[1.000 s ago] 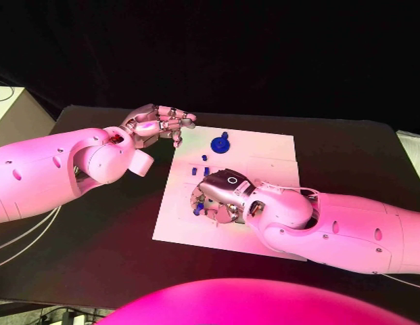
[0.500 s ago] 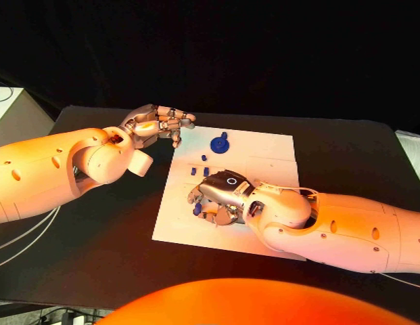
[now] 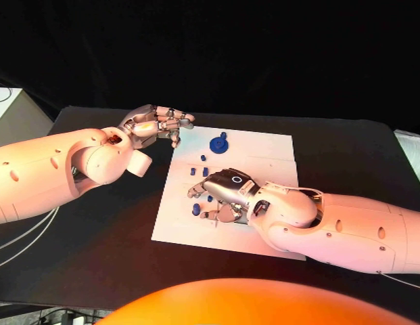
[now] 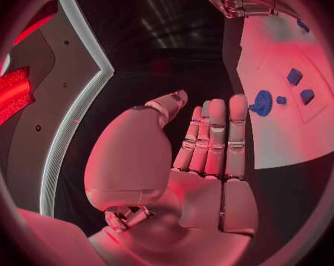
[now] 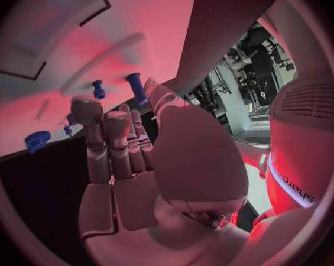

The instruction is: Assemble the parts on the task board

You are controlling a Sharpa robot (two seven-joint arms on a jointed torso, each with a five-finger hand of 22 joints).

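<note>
Though the parts look small, stiff and light, you should expect smooth plastic to slip, so take the pegs (image 3: 205, 171) by their sides and the gear (image 3: 220, 143) by its rim. The gear lies near the far edge of the board (image 3: 268, 152), with the pegs just nearer than it, at the board's left side. Your right hand (image 3: 222, 198) hangs over the board's near left part; its fingers are opening and hold nothing. Your left hand (image 3: 159, 123) hovers off the board's far left corner, fingers together, holding nothing. The board's slots under the right hand are hidden
</note>
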